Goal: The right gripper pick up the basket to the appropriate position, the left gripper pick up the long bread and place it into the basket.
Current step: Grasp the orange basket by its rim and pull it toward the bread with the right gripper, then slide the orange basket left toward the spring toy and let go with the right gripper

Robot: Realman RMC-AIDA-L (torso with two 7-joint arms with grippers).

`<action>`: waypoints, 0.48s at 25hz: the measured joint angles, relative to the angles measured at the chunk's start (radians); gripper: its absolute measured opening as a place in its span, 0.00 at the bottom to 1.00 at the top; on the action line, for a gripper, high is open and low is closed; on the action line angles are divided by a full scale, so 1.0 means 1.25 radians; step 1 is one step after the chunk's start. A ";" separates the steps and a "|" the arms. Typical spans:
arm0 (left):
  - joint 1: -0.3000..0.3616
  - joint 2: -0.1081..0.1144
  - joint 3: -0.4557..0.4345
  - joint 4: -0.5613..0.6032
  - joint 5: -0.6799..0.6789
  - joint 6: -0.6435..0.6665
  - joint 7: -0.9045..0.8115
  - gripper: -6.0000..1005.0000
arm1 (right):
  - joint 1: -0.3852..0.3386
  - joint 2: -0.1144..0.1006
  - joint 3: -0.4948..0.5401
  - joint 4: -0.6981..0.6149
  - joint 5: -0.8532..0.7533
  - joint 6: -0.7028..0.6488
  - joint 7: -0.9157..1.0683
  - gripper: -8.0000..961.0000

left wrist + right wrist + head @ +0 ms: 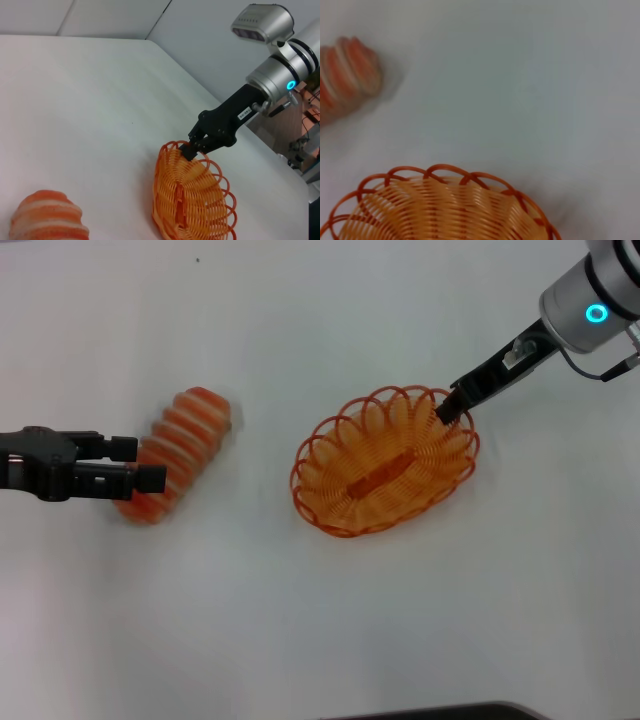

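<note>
Right hand [447, 407] pinching the basket [385, 462] rim, left hand [142, 462] parked over the bread

The basket's an oval orange wire thing with a loopy scalloped rim, sitting on the white counter [300, 620] a bit right of middle. The long bread [175, 452] is orange-red with cream stripes, lying well off to the left, and it's blurry in the head view with its left side partly hidden behind the left hand. That left hand has its fingers spread and isn't holding anything. The right hand is clamped shut on the basket's far rim.
</note>
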 joint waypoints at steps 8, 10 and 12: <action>0.000 0.002 -0.011 0.004 -0.001 -0.004 -0.002 0.83 | -0.072 -0.078 0.103 0.024 0.234 -0.049 -0.008 0.08; 0.000 0.002 -0.019 0.005 -0.004 -0.005 -0.003 0.82 | -0.089 -0.090 0.135 0.052 0.268 -0.041 -0.009 0.08; 0.000 0.003 -0.028 0.005 -0.006 -0.006 -0.003 0.82 | -0.104 -0.096 0.156 0.078 0.284 -0.024 -0.012 0.08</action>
